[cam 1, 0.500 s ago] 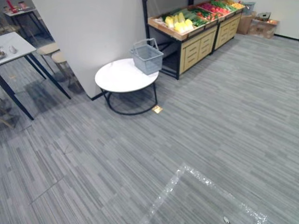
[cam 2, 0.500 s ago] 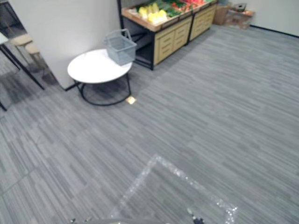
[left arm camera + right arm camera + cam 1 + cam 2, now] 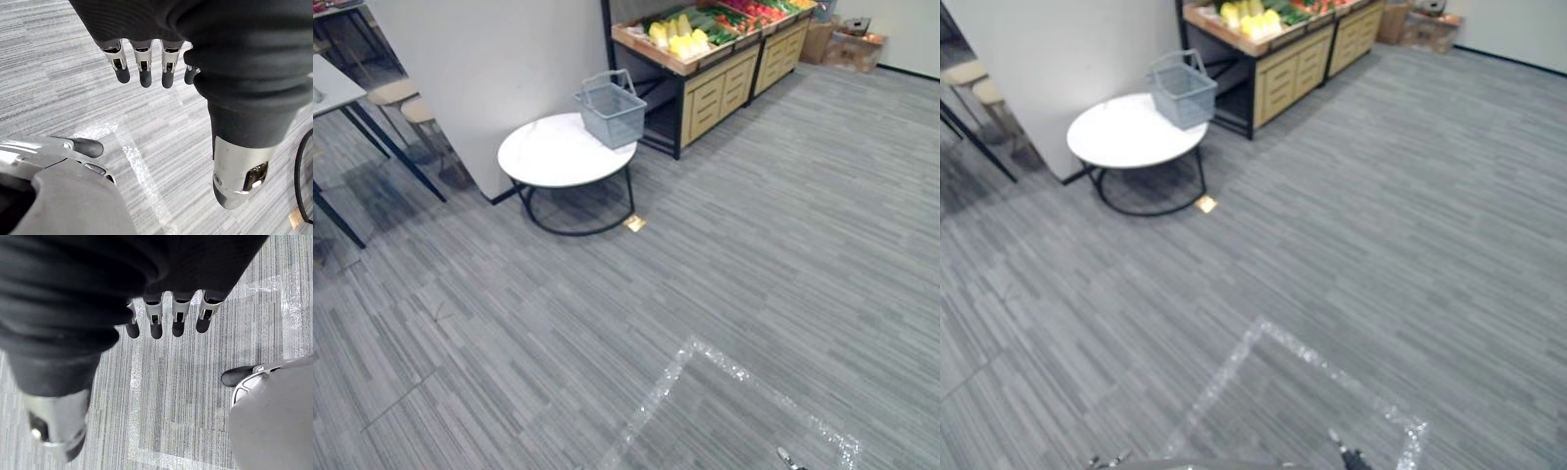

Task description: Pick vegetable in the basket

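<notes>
1. At the far side of the room, the vegetables (image 3: 680,39), yellow, green and red, lie in the trays of a wooden stand (image 3: 710,93)
2. Just beside that stand, the grey basket (image 3: 610,106) sits upright on the edge of a round white table (image 3: 548,157), handles raised
3. Over the grey carpet (image 3: 754,274), the left hand (image 3: 145,61) hangs with fingers straight and loose, thumb apart
4. Likewise the right hand (image 3: 164,316) hangs over the carpet, fingers straight, closed on nothing
5. Near the robot, shiny tape (image 3: 705,354) marks a corner on the carpet

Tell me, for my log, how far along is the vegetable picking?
Done: nothing; the grey basket on the round white table looks empty. In hand: nothing; left hand and right hand hang open above the carpet. Left: reaching the produce stand, picking a vegetable, basketing it.
</notes>
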{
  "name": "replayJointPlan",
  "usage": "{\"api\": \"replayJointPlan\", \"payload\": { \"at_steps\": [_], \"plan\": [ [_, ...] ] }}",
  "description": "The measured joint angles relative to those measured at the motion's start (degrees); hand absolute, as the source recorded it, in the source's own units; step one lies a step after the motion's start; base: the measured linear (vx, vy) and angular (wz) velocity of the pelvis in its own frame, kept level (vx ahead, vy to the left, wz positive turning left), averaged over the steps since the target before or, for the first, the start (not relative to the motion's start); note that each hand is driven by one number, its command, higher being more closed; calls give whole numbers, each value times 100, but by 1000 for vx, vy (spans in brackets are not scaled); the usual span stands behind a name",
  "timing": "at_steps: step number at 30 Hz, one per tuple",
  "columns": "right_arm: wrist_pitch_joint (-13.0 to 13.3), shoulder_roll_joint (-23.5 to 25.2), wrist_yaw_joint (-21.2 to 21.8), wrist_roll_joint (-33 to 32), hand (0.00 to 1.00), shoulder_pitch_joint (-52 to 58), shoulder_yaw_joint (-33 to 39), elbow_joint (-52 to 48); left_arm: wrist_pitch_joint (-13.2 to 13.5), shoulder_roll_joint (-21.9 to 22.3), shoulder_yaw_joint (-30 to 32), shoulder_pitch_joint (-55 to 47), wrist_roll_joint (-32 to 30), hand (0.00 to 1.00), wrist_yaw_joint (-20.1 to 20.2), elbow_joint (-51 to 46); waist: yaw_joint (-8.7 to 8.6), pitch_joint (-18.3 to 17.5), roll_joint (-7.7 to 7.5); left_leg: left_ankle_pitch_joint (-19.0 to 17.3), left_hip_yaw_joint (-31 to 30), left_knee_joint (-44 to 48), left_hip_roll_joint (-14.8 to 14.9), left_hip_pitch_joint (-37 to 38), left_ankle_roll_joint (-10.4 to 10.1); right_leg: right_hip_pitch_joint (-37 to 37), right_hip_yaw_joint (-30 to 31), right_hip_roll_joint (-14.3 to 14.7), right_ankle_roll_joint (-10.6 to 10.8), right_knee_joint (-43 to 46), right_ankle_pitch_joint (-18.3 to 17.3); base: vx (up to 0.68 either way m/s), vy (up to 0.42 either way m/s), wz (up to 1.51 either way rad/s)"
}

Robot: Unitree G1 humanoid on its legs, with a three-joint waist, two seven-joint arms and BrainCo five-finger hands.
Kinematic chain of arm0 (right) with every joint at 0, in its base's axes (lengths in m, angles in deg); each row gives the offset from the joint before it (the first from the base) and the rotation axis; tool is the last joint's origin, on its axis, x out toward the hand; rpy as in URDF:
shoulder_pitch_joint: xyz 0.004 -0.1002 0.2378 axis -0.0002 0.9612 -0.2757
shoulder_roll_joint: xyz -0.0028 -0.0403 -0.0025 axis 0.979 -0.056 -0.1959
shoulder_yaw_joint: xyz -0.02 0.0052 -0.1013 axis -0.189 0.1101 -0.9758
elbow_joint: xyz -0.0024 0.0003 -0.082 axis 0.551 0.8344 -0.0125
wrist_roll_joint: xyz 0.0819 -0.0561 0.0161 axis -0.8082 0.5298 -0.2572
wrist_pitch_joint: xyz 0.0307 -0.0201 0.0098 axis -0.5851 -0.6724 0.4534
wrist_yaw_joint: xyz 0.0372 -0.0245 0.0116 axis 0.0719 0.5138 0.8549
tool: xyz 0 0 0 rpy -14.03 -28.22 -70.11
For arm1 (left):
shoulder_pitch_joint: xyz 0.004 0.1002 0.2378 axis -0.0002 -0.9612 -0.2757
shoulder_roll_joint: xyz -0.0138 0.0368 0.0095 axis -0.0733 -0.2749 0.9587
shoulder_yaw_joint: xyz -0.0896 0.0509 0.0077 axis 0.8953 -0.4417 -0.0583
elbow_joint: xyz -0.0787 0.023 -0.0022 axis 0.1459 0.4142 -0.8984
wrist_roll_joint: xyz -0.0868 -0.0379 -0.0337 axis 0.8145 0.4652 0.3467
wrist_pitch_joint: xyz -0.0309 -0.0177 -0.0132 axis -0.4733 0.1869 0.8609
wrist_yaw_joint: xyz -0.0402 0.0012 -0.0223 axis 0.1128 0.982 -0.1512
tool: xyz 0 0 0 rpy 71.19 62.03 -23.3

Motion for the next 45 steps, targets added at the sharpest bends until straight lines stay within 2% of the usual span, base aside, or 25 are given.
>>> {"api": "replayJointPlan", "payload": {
  "at_steps": [6,13,15,25,32,37,43,45],
  "plan": [
    [-10,-21,153,60,0,-5,-29,-12,-113,-23,0,-3,126,0,240,7,4,0,0,-4,91,-1,1,13,-5,-10,40,0,-2,0,3,-13,0,-4],
    [-20,-94,246,87,0,-5,-252,-18,-114,-26,-2,-2,121,0,261,55,5,0,-1,-38,104,-1,1,14,-57,-12,42,-2,-4,-6,5,0,0,0],
    [-24,-126,244,279,0,-9,-251,-28,-113,-27,-2,-2,119,0,261,55,7,0,-2,-40,107,-1,0,13,-60,-9,41,-2,-5,-15,6,0,0,0],
    [-26,-133,207,307,0,-11,-247,-28,-113,-28,-3,-1,110,0,259,53,7,9,-17,-47,103,0,-5,10,-71,0,23,-4,-4,-35,8,0,0,0],
    [-80,-127,-7,537,0,-23,-121,-26,-111,-32,-49,12,109,0,167,48,6,22,-23,-46,45,-1,-14,-33,-70,-5,-42,-9,-4,-57,8,-2,-1,4],
    [-86,-126,-31,540,0,-58,-56,-23,-111,-42,-139,48,110,0,85,41,-4,97,-15,-44,-33,-1,-15,-119,-67,-63,-100,-9,-4,-63,8,-9,-2,5],
    [-86,-126,-61,528,0,-270,-23,-27,-119,-64,-197,219,112,0,-68,48,-108,307,41,-6,4,2,39,-356,-99,-365,-121,8,-17,89,-6,-6,-4,-3],
    [-80,-111,-81,502,0,-396,-24,-51,-119,-88,-193,288,124,0,-141,43,-110,460,4,-2,171,126,102,-488,-118,-680,-96,-22,-132,478,-86,5,-8,-31]
  ]
}}
